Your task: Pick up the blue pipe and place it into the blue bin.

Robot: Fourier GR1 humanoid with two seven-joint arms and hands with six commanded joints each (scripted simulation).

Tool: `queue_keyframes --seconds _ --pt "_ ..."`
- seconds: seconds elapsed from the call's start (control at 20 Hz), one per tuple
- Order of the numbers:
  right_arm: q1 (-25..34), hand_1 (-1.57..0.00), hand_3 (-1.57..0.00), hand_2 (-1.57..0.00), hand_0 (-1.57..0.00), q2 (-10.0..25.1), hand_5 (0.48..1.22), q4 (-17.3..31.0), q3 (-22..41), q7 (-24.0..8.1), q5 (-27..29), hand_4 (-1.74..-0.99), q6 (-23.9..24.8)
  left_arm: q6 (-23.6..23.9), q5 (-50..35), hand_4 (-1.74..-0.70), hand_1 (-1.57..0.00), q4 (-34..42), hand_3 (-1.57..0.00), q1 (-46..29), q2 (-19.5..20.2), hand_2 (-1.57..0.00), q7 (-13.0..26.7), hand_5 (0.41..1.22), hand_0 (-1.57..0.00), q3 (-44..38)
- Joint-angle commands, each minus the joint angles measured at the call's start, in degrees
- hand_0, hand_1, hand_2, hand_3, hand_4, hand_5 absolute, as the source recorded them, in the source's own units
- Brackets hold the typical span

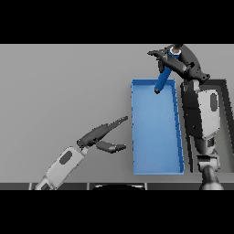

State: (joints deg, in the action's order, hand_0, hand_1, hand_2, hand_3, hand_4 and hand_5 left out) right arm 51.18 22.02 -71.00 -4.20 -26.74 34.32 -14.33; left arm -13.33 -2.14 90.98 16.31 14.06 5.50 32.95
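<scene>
Overhead, in the head view, the grey desk [64,91] carried a long blue bin [156,132] that ran lengthwise away from the robot, slightly right of the middle. Its walls stood up around a flat blue floor, and nothing lay on that floor.

The right arm reached up along the right side of the bin, its white and grey forearm lying over a dark-edged grey tray [224,123] that sat just beside the bin's right wall. At the far end of that arm the right hand [179,62] was curled round the blue pipe [163,77], gripping its upper part. The pipe hung tilted, its top sticking out past the hand and its lower end pointing down and to the left, reaching over the bin's far edge. That lower end showed above the bin's floor near the far wall; whether it touched the floor could not be told from this angle.

The left arm came in from the lower left. The left hand [101,137] hovered over the desk just left of the bin's left wall, near its middle. It was open: its fingers stretched straight toward the bin and the thumb stuck out below them, and it held nothing.
</scene>
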Motion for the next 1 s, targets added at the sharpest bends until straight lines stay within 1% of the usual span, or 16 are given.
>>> queue_keyframes --seconds 0.0,0.15,0.2,0.3,0.35,0.4,0.45,0.5,0.6,0.65,0.7,0.75,0.8,0.85,0.9,0.95 --pt "-1.2 -1.57 -1.57 -1.57 -1.57 0.3 1.221 0.9 -0.1 -0.1 -0.4 -1.499 0.0 0.0 -0.3 -0.83 0.0 0.7 0.0 -0.2 0.1 0.0 -0.3 0.462 0.0 0.0" --pt "-8.6 -1.57 -1.57 -1.57 -1.57 0.4 1.221 -1.5 1.2 -2.7 -1.9 -1.499 2.9 -0.1 -0.1 -0.83 0.0 0.8 0.0 -0.3 0.2 0.0 -0.3 0.466 0.0 0.2" --pt "-9.5 -1.57 -1.57 -1.57 -1.57 -0.1 1.221 -1.5 1.7 -3.4 -3.0 -1.499 4.4 -0.2 0.0 -0.83 0.0 1.3 0.0 -0.6 0.3 0.0 0.0 0.468 0.0 0.5" --pt "-13.6 -1.57 -1.57 -1.57 -1.57 -0.2 1.221 -3.4 2.1 -7.4 -4.4 -1.499 7.2 0.2 0.1 -0.83 0.0 1.3 0.0 -0.4 -0.3 0.0 0.5 0.47 0.0 0.6" --pt "-15.2 -1.57 -1.57 -1.57 -1.57 0.1 1.221 -3.0 2.2 -8.2 -5.6 -1.499 7.9 0.4 0.3 -0.83 0.0 0.8 0.0 -0.4 -0.6 0.0 0.4 0.47 0.0 0.6" --pt "-16.6 -1.57 -1.35 -1.57 -1.57 1.2 1.221 -3.2 4.1 -8.2 -5.8 -1.548 8.6 0.4 0.4 -0.83 0.0 1.0 0.0 -0.7 -0.2 0.0 0.1 0.47 0.0 0.6" --pt "-17.9 -1.57 -1.08 -1.57 -1.57 1.1 1.221 -3.1 5.5 -8.2 -6.4 -1.586 8.9 0.2 0.2 -0.83 0.0 0.8 0.0 -0.2 -0.3 0.0 0.7 0.47 0.0 0.6" --pt "-18.8 -1.57 -1.18 -1.57 -1.57 1.6 1.221 -2.5 6.9 -8.2 -6.7 -1.569 8.9 0.5 0.4 -0.83 0.0 0.7 0.0 0.0 -1.1 0.0 1.1 0.471 0.0 0.9" --pt "-21.1 -1.57 -0.85 -1.57 -1.57 2.9 1.221 -2.2 10.2 -8.2 -6.4 -1.631 9.8 0.1 -0.1 -0.83 0.0 0.9 0.0 -0.5 -0.3 0.0 0.7 0.474 0.0 0.5" --pt "-21.2 -1.57 -0.69 -1.57 -1.57 4.5 1.205 -1.3 12.8 -8.2 -4.9 -1.653 10.6 0.2 0.4 -0.83 0.0 0.3 0.0 -0.6 -0.4 0.0 0.6 0.475 0.0 0.7" --pt "-21.8 -1.57 -0.87 -1.57 -1.57 6.2 1.194 -1.1 16.1 -8.2 -3.3 -1.617 12.7 0.6 0.5 -0.83 0.0 0.7 0.0 -0.5 -0.5 0.0 0.3 0.474 0.0 0.6" --pt "-21.6 -1.57 -1.01 -1.57 -1.57 8.0 1.199 0.7 19.3 -8.2 -0.8 -1.583 14.5 0.1 0.2 -0.83 0.0 0.5 0.0 -0.4 -0.6 0.0 0.6 0.474 0.0 0.7" --pt "-21.6 -1.38 -0.81 -1.33 -1.46 9.5 1.19 1.9 22.9 -8.2 3.4 -1.534 17.1 0.2 0.3 -0.83 0.0 0.7 0.0 -0.4 -0.8 0.0 0.5 0.474 0.0 0.9" --pt "-20.7 -1.11 -0.65 -1.07 -1.17 10.8 1.178 3.1 26.4 -8.2 7.5 -1.477 18.7 0.8 0.6 -0.83 0.0 0.9 0.0 -0.1 -1.3 0.0 1.2 0.476 0.0 1.0" --pt "-19.7 -0.88 -0.52 -0.85 -0.94 11.6 1.159 3.8 29.2 -8.2 11.1 -1.404 20.0 0.6 0.4 -0.83 0.0 1.3 0.0 -0.1 -0.9 0.0 1.0 0.476 0.0 0.8" --pt "-18.5 -0.71 -0.41 -0.68 -0.75 13.7 1.172 4.4 32.5 -8.2 14.9 -1.344 21.5 0.7 0.6 -0.83 0.0 1.2 0.0 -0.4 -0.9 0.0 1.1 0.476 0.0 1.0"
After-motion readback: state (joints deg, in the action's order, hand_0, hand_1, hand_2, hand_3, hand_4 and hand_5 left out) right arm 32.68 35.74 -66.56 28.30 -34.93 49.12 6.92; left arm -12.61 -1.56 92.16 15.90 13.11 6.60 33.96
